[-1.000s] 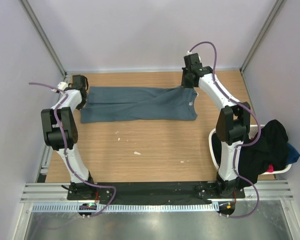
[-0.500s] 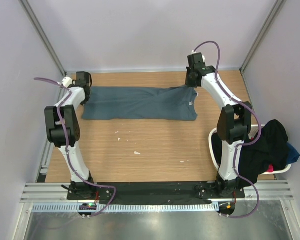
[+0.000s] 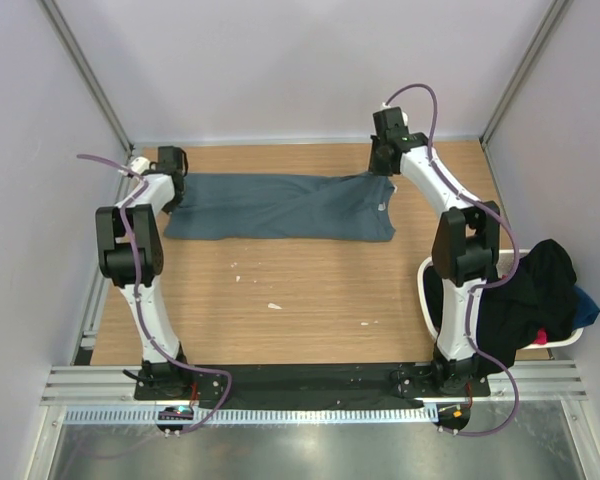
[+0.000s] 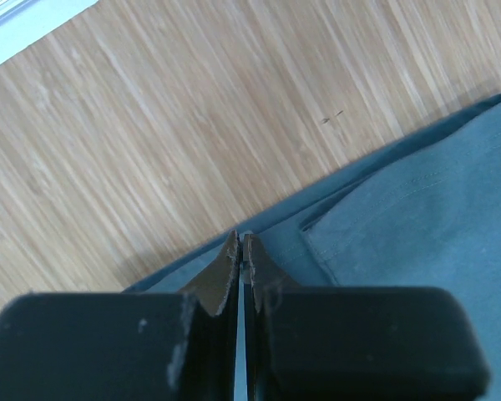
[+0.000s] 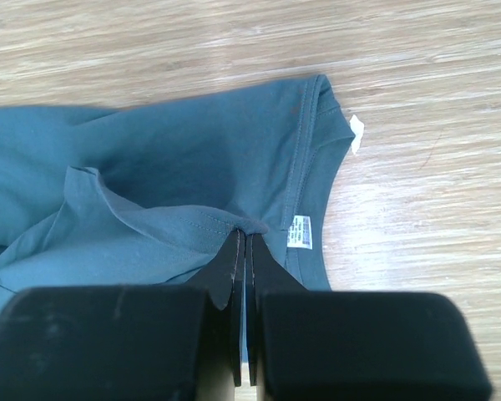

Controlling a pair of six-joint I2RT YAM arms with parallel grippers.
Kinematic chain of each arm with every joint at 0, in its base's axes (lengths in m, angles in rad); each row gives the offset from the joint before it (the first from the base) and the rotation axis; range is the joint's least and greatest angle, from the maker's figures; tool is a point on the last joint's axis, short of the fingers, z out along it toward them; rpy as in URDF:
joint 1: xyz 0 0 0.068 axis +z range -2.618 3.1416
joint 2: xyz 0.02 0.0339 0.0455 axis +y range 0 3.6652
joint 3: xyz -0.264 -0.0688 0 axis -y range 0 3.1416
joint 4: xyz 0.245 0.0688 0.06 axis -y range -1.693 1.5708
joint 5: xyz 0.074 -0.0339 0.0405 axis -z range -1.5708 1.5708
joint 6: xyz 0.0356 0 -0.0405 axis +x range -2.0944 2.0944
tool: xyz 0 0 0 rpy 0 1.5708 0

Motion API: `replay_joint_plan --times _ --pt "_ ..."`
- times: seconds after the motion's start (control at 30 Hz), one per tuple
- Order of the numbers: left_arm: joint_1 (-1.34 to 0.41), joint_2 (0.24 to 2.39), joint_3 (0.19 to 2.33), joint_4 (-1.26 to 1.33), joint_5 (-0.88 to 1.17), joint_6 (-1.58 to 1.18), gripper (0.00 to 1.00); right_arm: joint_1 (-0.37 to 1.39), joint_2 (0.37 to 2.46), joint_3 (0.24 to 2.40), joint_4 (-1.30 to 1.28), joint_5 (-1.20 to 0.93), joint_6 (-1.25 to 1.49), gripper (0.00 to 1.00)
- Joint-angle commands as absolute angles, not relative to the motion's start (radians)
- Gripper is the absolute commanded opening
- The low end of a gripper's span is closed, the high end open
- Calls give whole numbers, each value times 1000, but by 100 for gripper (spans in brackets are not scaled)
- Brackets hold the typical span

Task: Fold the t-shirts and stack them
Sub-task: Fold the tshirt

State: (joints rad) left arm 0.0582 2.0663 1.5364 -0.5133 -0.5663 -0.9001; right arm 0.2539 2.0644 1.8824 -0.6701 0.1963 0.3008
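The slate blue-grey t-shirt [image 3: 280,207] lies folded lengthways as a long strip across the far part of the table. My left gripper [image 3: 172,166] is at its left end, shut on the cloth's edge [image 4: 351,242]; the fingertips [image 4: 232,244] pinch a thin layer. My right gripper [image 3: 383,160] is at the right end by the neck, shut on a raised fold of the t-shirt [image 5: 192,221] beside the white label [image 5: 299,231]. Black, blue and red t-shirts [image 3: 540,290] are heaped in the basket at the right.
A white plastic laundry basket [image 3: 426,285] stands at the right edge beside the right arm's base. Small white specks [image 3: 273,305] lie on the wooden table [image 3: 300,290]. The enclosure's walls stand close behind and on both sides.
Both grippers have shifted slightly with the t-shirt's ends in them. The shirt's left end has drawn in a little to the right.
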Motion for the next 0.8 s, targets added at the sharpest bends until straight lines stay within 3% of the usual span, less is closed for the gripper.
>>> replay_joint_plan --times 0.0,0.07,0.13,0.17,0.2,0.3,0.4,0.47,0.6,0.77 --pt "58 2080 1600 -503 -597 -871 1 250 2112 1940 -647 204 291 1" --pt "58 2082 1623 -518 -585 -851 9 249 2150 1960 -669 203 290 6" --pt "58 2074 1632 -523 -575 -832 30 244 2180 2012 -718 206 291 22" --pt "58 2056 1640 -528 -563 -813 41 242 2192 2032 -738 209 293 40" --pt "58 2046 1644 -523 -555 -799 57 238 2213 2069 -756 206 293 48" --pt "57 1996 1670 -528 -517 -746 75 229 2207 2114 -801 186 299 69" --pt "45 1936 1690 -516 -445 -689 83 222 2174 2158 -834 158 316 84" --pt "28 1911 1704 -500 -375 -643 85 222 2145 2164 -857 147 327 89" --pt "-111 1875 1710 -451 -186 -520 86 224 2044 2035 -855 123 351 91" --pt "-253 1890 1689 -443 -149 -486 86 222 1870 1717 -743 57 399 90"
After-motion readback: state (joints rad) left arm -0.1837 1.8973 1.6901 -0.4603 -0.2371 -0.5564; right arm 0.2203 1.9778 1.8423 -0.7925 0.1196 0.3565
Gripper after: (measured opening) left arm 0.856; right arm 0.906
